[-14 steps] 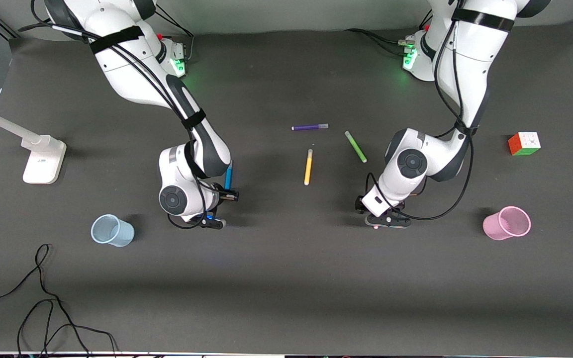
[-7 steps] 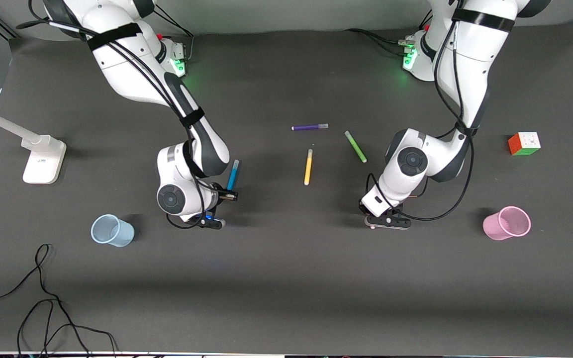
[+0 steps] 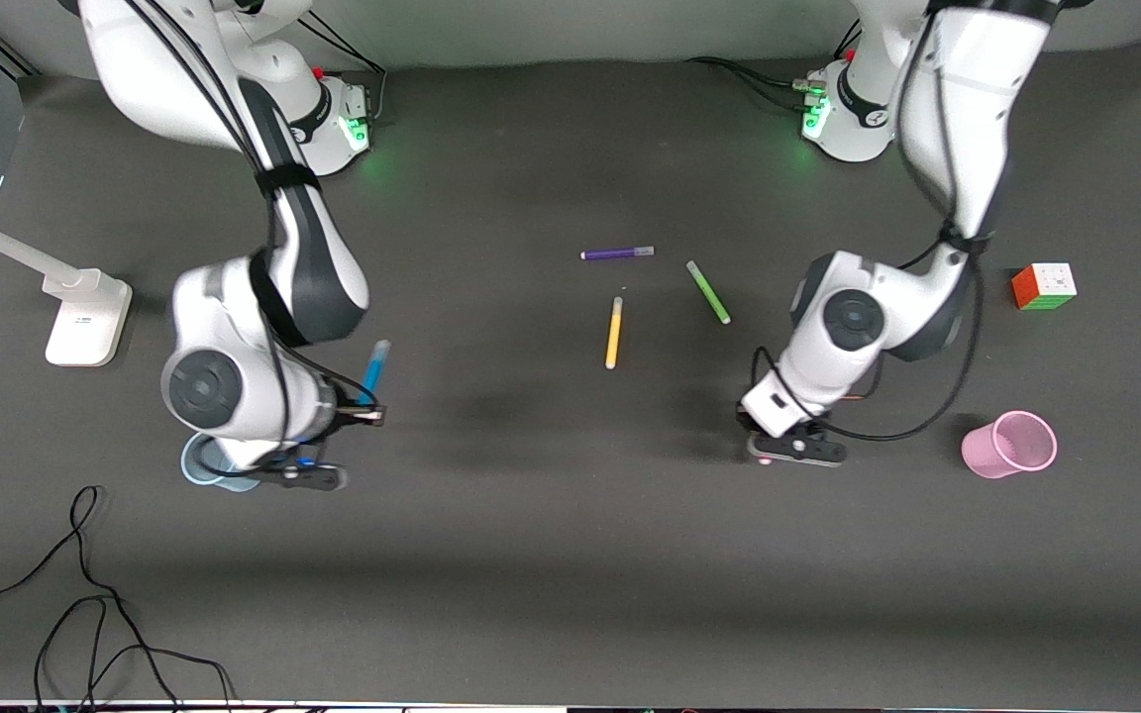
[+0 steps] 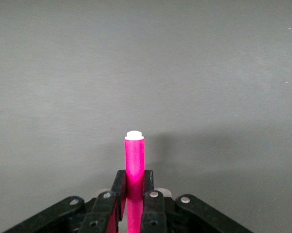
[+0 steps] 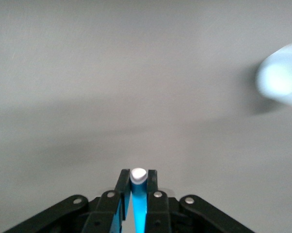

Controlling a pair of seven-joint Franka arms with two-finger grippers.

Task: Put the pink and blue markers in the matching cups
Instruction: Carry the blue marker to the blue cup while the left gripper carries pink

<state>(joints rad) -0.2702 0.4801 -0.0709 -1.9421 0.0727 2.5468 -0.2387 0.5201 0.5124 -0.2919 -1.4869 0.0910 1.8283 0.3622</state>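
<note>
Right gripper (image 5: pixel 138 194) clamping blue marker (image 3: pixel 372 368), hanging over table (image 3: pixel 551 555) just beside blue cup (image 3: pixel 196 465), cup partly hidden under arm. Left gripper (image 4: pixel 135 196) squeezing pink marker (image 4: pixel 135 160), hovering over bare table near pink cup (image 3: pixel 1009 445), toward left arm's end. Purple pen (image 3: pixel 617 254), yellow pen (image 3: pixel 614 333), green pen (image 3: pixel 708 291) lying mid-table.

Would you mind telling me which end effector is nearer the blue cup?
Right. The right end effector, shut on the blue marker, is beside the blue cup; the left end effector is toward the pink cup.
</note>
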